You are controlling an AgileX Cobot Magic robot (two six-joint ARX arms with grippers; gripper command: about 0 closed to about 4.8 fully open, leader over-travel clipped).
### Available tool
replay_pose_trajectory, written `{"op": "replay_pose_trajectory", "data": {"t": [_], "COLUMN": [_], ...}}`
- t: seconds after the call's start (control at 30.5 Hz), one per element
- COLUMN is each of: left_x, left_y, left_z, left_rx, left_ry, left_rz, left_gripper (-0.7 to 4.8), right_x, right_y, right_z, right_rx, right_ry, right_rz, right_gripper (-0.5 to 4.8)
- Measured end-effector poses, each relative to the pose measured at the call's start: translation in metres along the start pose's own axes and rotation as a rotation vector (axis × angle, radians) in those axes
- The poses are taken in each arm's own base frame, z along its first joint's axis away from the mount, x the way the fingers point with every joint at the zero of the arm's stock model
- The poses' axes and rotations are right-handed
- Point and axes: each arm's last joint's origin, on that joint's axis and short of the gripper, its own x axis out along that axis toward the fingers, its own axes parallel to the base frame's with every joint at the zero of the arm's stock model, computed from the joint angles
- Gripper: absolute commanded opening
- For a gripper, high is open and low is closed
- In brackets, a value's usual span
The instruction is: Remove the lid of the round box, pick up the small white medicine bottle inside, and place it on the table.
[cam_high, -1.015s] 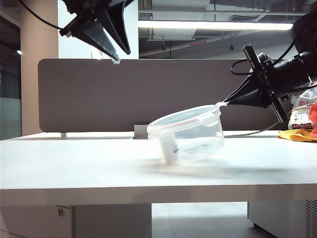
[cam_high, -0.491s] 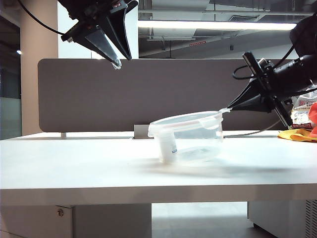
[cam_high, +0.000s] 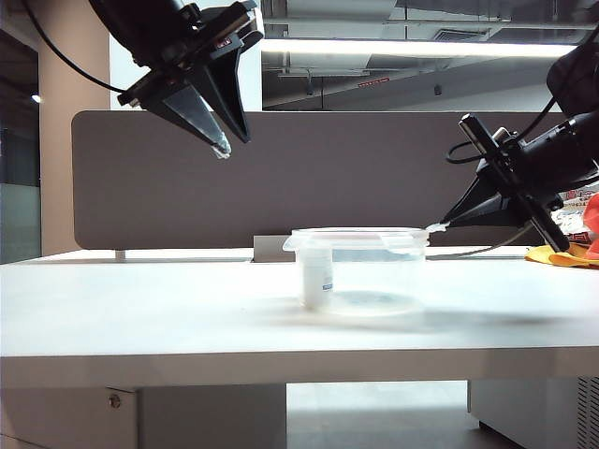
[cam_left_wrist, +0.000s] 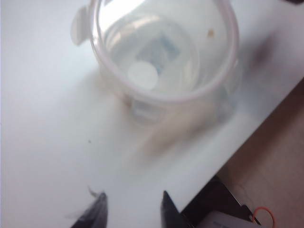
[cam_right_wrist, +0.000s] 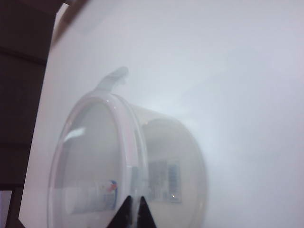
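Observation:
The round box stands flat on the table with its lid lying across the rim. Inside, the small white medicine bottle stands upright against the left wall. My right gripper is shut on a clip tab at the lid's right edge. Its wrist view shows the fingertips pressed together against the lid's rim, with the bottle behind the clear plastic. My left gripper hangs open and empty high above the table, left of the box. Its wrist view looks down on the box and the bottle's cap.
A dark partition panel runs along the back of the table. Coloured bags lie at the far right behind my right arm. A small grey block sits behind the box. The table's thick front edge faces the camera.
The box was tilted with its right side lifted by my right gripper; that side has come down and the box now sits flat. My left gripper has sunk a little.

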Motion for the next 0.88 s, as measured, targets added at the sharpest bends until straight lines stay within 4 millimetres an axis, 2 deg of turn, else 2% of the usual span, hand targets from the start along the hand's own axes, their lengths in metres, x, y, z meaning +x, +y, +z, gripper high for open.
{"op": "replay_pose_trajectory", "data": {"t": [0.16, 0.26, 0.36, 0.46, 0.52, 0.69, 0.88], "left_x": [0.01, 0.019, 0.032, 0.049, 0.059, 0.086, 0.092], "left_y": [0.003, 0.005, 0.009, 0.014, 0.017, 0.025, 0.025], "left_z": [0.002, 0.002, 0.002, -0.001, -0.002, -0.007, -0.002], "left_rx": [-0.002, -0.008, -0.015, -0.032, -0.048, -0.068, -0.073], "left_ry": [0.0, 0.006, 0.024, 0.063, 0.078, 0.12, 0.066], "left_rz": [-0.011, -0.025, -0.032, -0.033, -0.034, -0.058, -0.133], "left_gripper": [1.52, 1.72, 2.49, 3.48, 3.71, 3.72, 3.57], "right_x": [0.0, 0.0, 0.0, 0.0, 0.0, 0.0, 0.0], "right_y": [0.0, 0.0, -0.001, -0.001, -0.001, -0.001, -0.001], "right_z": [-0.001, -0.001, -0.003, -0.003, -0.003, -0.004, -0.004], "right_rx": [0.009, 0.011, 0.019, 0.019, 0.019, 0.026, 0.026], "right_ry": [0.015, 0.02, 0.032, 0.04, 0.042, 0.048, 0.048], "right_rz": [0.002, 0.004, 0.003, 0.008, 0.01, 0.005, 0.005], "right_gripper": [0.0, 0.61, 0.62, 0.62, 0.62, 0.62, 0.62]}}
